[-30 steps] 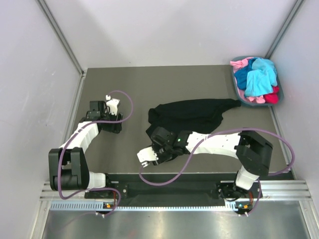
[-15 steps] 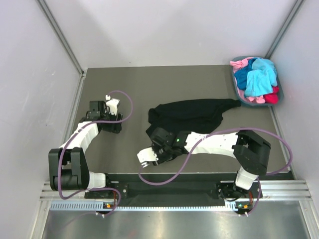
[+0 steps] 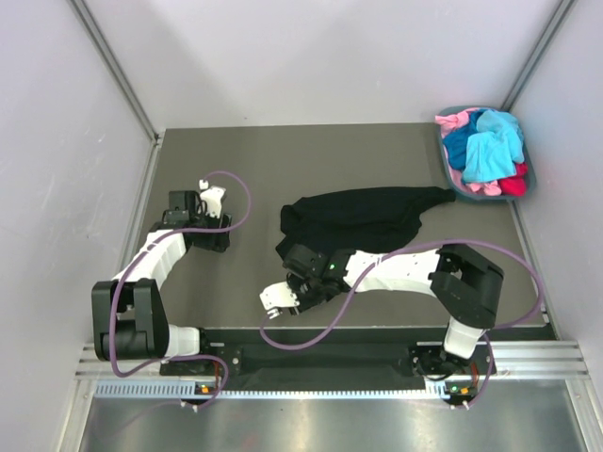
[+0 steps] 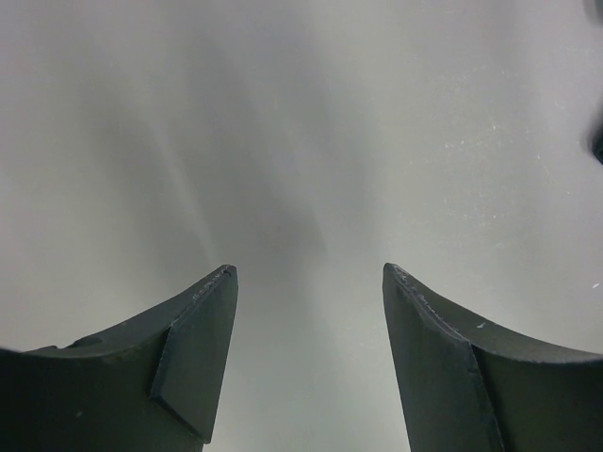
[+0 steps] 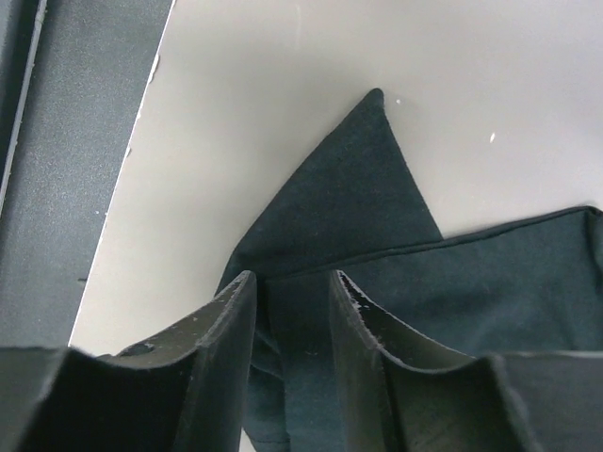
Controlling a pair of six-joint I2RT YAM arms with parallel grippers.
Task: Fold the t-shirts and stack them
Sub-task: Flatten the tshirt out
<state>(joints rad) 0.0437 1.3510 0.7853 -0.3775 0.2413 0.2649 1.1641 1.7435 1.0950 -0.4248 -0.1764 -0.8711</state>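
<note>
Right tool (image 5: 292, 285) narrower, perhaps on t-shirt (image 5: 363, 193)

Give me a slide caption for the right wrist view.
Right wrist view: fingers straddle a fold of the black t-shirt, its pointed corner flat on the grey table.

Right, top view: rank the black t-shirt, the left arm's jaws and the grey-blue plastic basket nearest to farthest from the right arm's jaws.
1. Black cloth t-shirt: right at them, mid-table.
2. Left arm's jaws: to the left, farther back.
3. Grey-blue plastic basket: far right corner.
</note>
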